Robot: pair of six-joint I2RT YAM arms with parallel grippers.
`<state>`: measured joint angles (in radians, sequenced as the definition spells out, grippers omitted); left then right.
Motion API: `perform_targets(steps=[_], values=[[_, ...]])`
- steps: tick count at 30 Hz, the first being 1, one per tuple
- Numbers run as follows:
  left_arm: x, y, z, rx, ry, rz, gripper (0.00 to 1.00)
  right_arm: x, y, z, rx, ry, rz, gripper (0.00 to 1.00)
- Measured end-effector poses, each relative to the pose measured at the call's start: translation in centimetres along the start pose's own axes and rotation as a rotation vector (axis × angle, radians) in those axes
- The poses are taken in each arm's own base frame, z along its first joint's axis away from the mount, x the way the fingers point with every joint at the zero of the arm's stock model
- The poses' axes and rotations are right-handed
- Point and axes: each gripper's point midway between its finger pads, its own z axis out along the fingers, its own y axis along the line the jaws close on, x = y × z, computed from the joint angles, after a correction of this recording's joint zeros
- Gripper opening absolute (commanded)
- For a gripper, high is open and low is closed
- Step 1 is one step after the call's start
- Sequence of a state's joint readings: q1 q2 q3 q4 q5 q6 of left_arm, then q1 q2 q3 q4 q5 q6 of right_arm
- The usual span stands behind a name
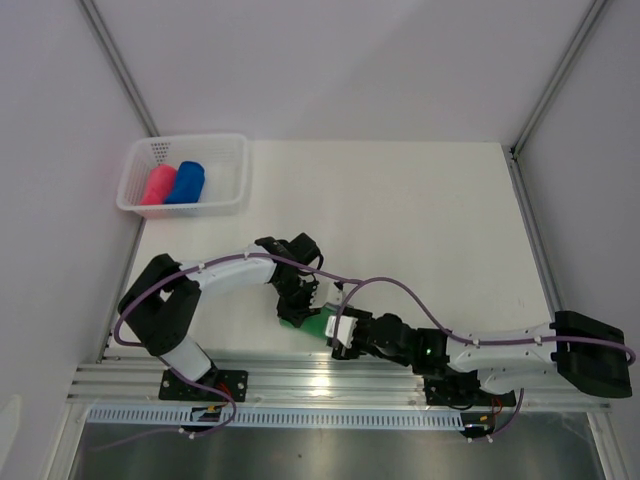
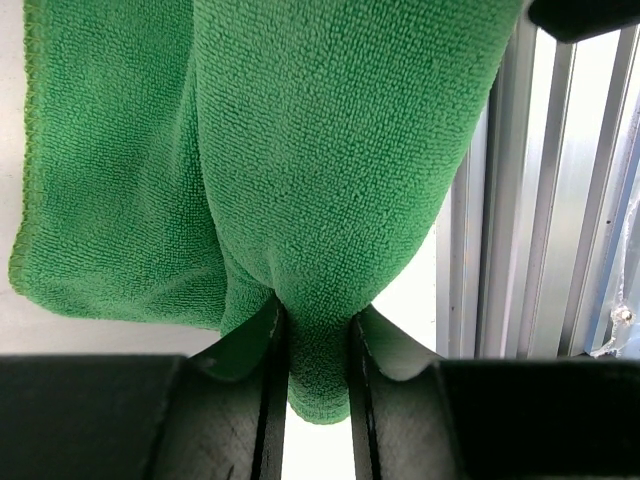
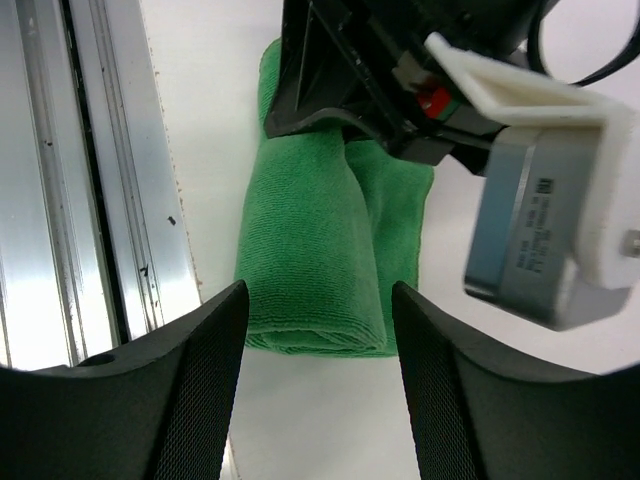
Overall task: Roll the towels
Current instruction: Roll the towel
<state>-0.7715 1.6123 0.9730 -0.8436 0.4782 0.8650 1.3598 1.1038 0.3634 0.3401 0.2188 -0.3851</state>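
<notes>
The green towel lies partly rolled near the table's front edge. In the left wrist view the green towel fills the frame, and my left gripper is shut on its rolled end. My left gripper sits right over the towel in the top view. My right gripper is open just short of the towel's other end, with the roll lined up between its fingers. The right gripper is close beside the left one. The pink-red towel and the blue towel lie rolled in the basket.
The white mesh basket stands at the far left of the white table. A metal rail runs along the near edge, right by the towel. The rail also shows in the right wrist view.
</notes>
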Motion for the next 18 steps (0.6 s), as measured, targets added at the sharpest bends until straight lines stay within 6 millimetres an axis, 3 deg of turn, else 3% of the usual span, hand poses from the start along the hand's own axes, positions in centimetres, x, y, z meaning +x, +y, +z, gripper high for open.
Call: perform_targets(steps=[13,17,18], values=[[0.0,0.0,0.0,0.006,-0.002,-0.004,0.31,3.4,2.3,1.8,-0.045,0.077,0.056,0.62],[0.0,0.0,-0.1,0.008,-0.010,-0.013,0.34,4.1,2.6,1.6,-0.037,0.081,0.110,0.54],[0.0,0.0,-0.1,0.010,-0.014,-0.016,0.34,4.1,2.6,1.6,-0.033,0.081,0.124,0.43]])
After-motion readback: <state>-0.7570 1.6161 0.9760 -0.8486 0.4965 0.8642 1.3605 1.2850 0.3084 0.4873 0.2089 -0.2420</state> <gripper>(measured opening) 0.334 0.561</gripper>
